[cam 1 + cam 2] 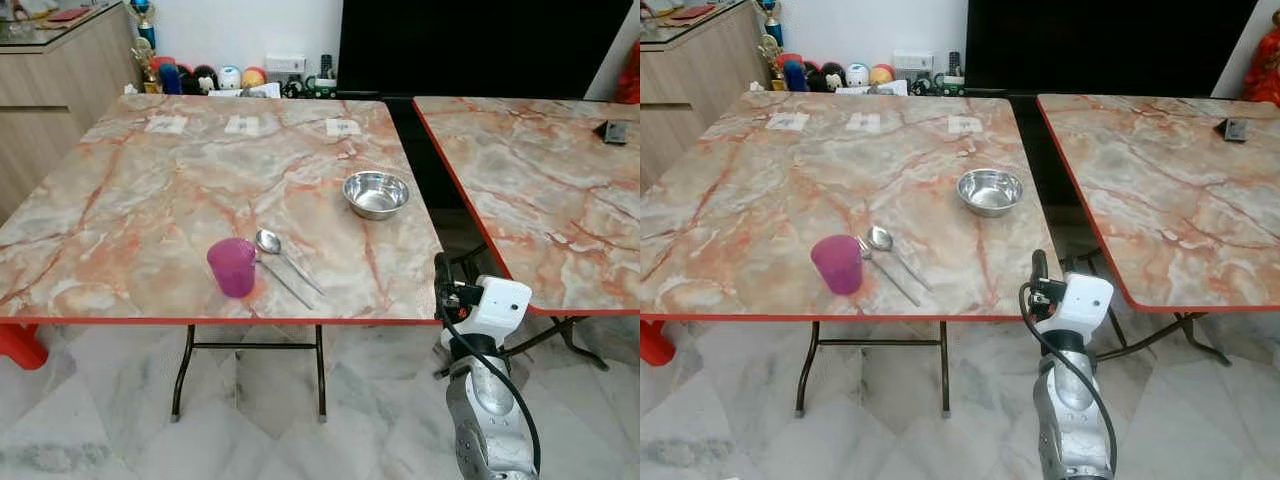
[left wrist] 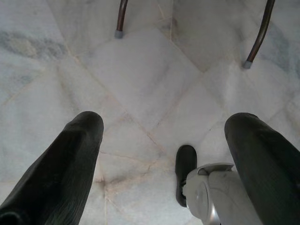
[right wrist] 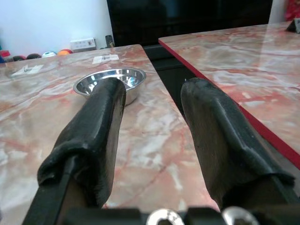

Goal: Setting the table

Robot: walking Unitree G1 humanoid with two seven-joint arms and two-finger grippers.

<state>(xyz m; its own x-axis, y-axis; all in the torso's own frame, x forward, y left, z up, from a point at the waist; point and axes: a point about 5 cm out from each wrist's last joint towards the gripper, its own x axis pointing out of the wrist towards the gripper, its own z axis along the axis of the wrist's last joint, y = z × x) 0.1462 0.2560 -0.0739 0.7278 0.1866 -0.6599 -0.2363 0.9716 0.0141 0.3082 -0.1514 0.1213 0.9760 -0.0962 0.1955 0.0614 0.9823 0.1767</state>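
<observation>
Here the marble table [image 1: 130, 200] is carrying a steel bowl [image 1: 376, 193] toward its right side, and nearer the front edge a pink cup [image 1: 232, 266] is standing upright with a spoon [image 1: 283, 256] lying just to its right, bowl end away from the robot; a second thin piece of cutlery [image 1: 283, 282] is lying beside the spoon, too slender to name. Three small paper tags [image 1: 243, 125] are sitting in a row toward the far edge. A second table [image 1: 560, 190] is standing to the right, apart from the first by a dark gap.

The right gripper [image 3: 152, 101] is hovering at the near right corner of the first table, its fingers spread apart and holding nothing, pointing toward the bowl, which is well ahead of it. The left gripper [image 2: 164, 136] is hanging low over the pale tiled floor [image 2: 140, 70], fingers wide apart and empty, with the table's legs [image 2: 121, 18] ahead of it.
</observation>
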